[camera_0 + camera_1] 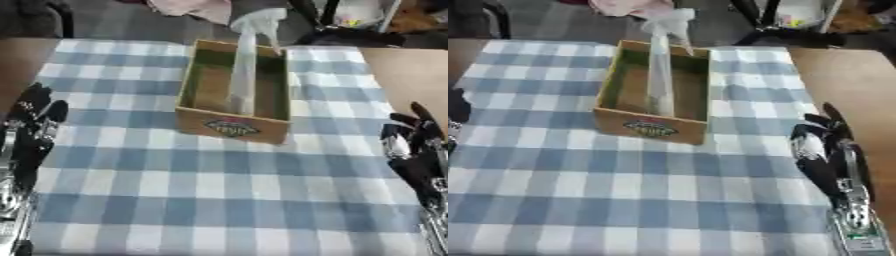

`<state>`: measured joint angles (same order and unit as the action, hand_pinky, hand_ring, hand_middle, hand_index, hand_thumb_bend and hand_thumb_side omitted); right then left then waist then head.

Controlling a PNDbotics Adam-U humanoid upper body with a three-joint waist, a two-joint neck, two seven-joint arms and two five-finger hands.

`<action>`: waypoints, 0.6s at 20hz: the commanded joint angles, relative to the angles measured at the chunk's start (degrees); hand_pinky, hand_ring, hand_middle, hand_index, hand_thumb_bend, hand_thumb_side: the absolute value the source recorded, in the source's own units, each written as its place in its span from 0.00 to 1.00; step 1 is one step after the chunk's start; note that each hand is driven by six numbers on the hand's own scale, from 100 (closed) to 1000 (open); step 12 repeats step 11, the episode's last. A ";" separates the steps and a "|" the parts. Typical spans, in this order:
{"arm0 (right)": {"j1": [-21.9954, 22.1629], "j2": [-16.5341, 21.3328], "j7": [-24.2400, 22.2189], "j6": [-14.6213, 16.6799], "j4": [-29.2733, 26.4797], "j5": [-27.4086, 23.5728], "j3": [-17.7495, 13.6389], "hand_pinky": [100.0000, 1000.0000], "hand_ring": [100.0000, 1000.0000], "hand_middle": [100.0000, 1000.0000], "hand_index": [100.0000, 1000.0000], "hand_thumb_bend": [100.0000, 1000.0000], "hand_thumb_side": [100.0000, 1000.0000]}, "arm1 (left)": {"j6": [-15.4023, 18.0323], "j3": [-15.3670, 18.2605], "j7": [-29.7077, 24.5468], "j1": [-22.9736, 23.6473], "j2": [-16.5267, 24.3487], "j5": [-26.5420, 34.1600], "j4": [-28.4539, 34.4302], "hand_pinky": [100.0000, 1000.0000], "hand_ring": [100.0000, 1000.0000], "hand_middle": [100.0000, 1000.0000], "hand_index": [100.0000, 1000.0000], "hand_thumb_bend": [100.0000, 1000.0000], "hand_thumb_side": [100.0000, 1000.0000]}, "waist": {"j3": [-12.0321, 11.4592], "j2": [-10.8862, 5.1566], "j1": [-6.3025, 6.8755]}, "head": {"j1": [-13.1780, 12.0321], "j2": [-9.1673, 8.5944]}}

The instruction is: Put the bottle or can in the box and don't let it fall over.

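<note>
- Left hand (33, 120), black w/ silver joints: low at the left edge of the left eye view, fingers straight and pointing up, holding nothing. Arm below it cut off by the frame; in the right eye view only a dark sliver of it shows at the left edge.
- Blue-and-white checked cloth (201, 190) covers the counter; bare brown counter (855, 85) shows to the right of it.
- Open wooden box with greenish inner walls and a printed oval label on its near side (234, 127): sits on the cloth, center, toward the far end.
- Tall pale translucent bottle (242, 75), blurred: stands inside the box, base on the box floor near the front wall, roughly upright w/ a slight lean. Its top reaches above the far rim and merges w/ a pale smeared shape there; can't make out cap or what is touching it.
- Bottle is well apart from both sets of fingers, between the two hands and farther back.
- Right hand (822, 145), black w/ silver: held above the right edge of the cloth, fingers relaxed and pointing up, empty. Silver forearm runs off the lower right corner.
</note>
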<state>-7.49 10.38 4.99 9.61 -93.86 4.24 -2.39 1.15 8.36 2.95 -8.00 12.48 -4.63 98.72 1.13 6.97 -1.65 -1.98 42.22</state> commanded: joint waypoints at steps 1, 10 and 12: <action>-0.35 0.94 -0.68 0.22 -1.39 -0.35 0.40 0.98 0.75 0.76 1.00 0.05 0.27 | 0.24 0.10 0.60 -0.41 0.28 -0.74 0.17 0.94 0.96 0.86 0.96 0.58 0.63 | 0.09 -1.04 0.15 | 0.07 -0.15; -0.15 0.95 -1.13 0.30 -1.38 -0.72 0.53 0.97 0.74 0.76 1.00 0.05 0.27 | 0.00 -0.25 1.27 -0.34 0.11 -1.47 -0.43 0.92 0.95 0.88 0.97 0.58 0.59 | 0.62 -1.30 0.16 | 0.69 -0.19; -0.06 0.90 -1.25 0.32 -1.36 -0.76 0.56 0.96 0.74 0.76 1.00 0.05 0.27 | -0.07 -0.31 1.21 -0.24 0.07 -1.61 -0.52 0.92 0.95 0.89 0.98 0.58 0.59 | 0.68 -1.43 0.13 | 0.72 -0.06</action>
